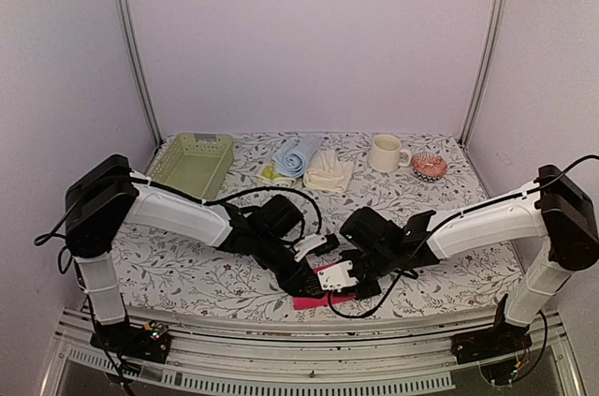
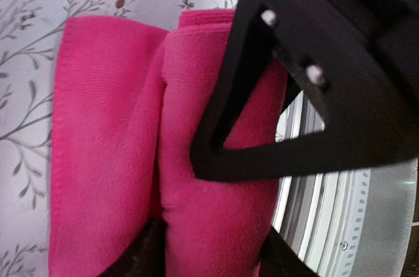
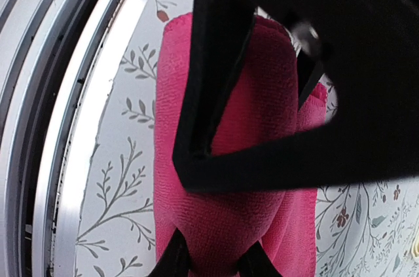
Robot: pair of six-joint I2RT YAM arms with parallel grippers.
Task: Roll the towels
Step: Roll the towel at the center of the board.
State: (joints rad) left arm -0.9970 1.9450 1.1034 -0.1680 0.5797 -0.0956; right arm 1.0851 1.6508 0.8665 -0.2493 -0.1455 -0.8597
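Both arms reach inward, and the left gripper (image 1: 311, 289) and right gripper (image 1: 351, 286) meet over a hot pink cloth towel (image 1: 314, 301) at the floral-covered table's (image 1: 168, 265) near edge. A rolled light blue towel (image 1: 297, 154) lies along the far edge.

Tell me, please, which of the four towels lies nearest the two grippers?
The hot pink towel, at the near edge; the light blue towel, cream-white towel and yellow-green towel all lie far back.

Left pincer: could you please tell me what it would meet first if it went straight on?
The rolled hot pink towel, already between its fingers; past that, probably the right pincer.
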